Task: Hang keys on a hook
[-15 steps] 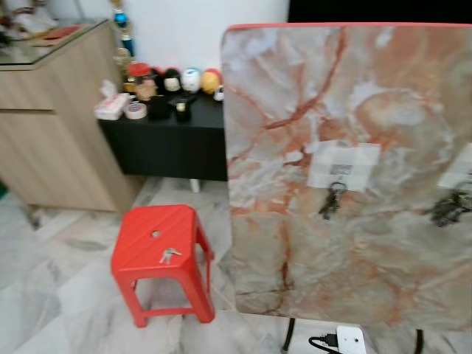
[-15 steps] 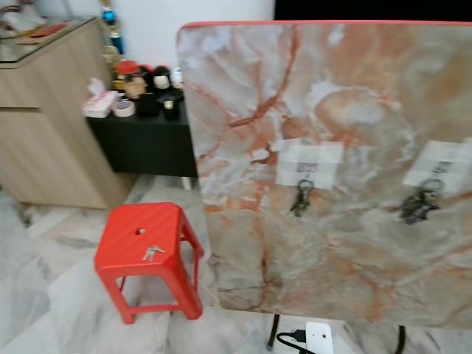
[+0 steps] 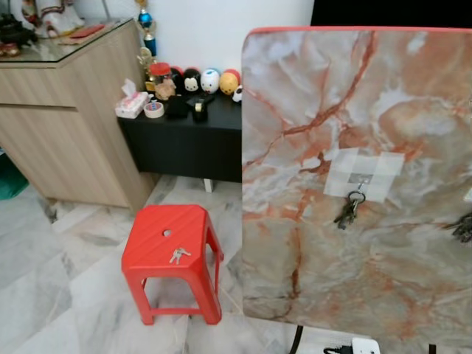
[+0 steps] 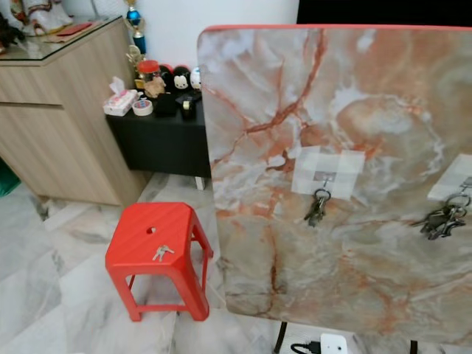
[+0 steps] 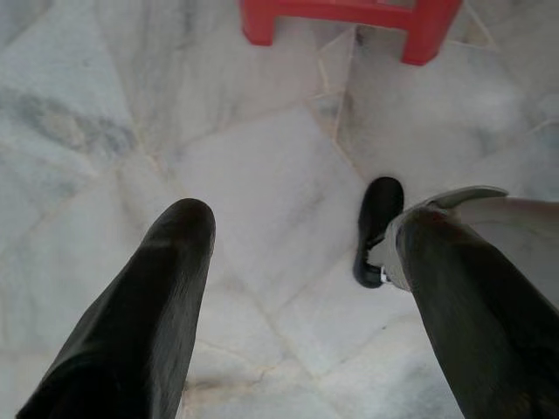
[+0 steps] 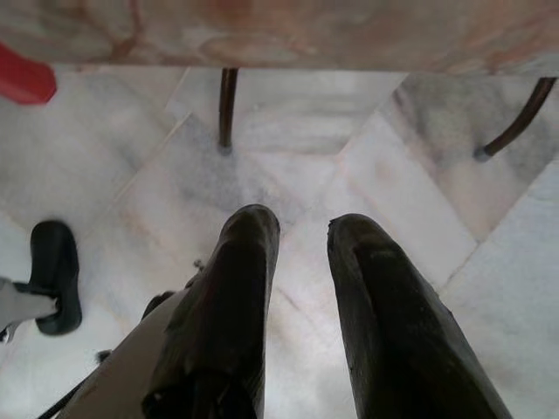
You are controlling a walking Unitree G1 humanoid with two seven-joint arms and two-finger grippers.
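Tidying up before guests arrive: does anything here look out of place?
Yes: a small bunch of keys lies loose on the red stool, while other key bunches hang from hooks on the upright marble board. Nothing looks spilled or damaged.

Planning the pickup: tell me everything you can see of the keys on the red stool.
The keys are a small silvery metal bunch, a few keys splayed flat on the red plastic stool, slightly right of the seat's centre, nearer than its round hole. Only the seat touches them. No claw is near.
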